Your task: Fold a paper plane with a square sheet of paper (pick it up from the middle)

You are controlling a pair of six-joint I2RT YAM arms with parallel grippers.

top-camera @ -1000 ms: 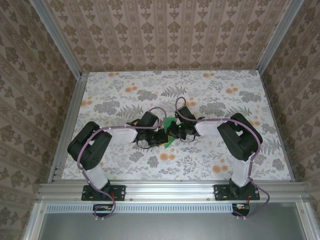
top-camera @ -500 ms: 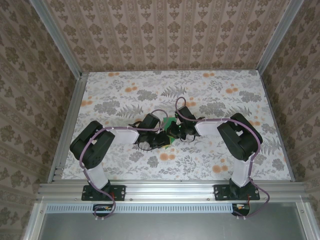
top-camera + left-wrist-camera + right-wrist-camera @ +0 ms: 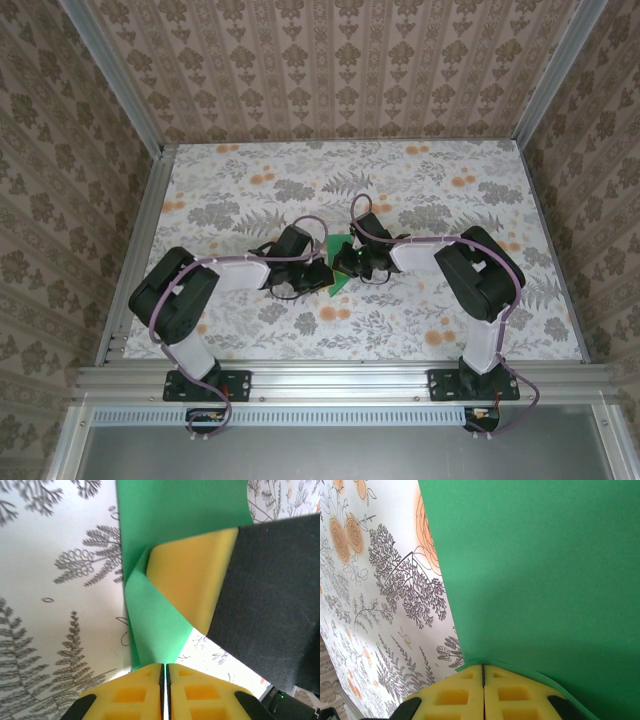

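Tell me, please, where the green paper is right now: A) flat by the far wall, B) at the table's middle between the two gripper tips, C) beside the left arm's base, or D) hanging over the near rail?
B: the green paper sits mid-table, where the left gripper and right gripper meet.

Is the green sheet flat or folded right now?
Partly folded: the sheet bends around the right gripper's yellow pad, pinched by the right gripper.

Matt, smooth green paper (image 3: 545,570) — yellow foam pads (image 3: 190,575), smooth printed tabletop (image 3: 400,180)
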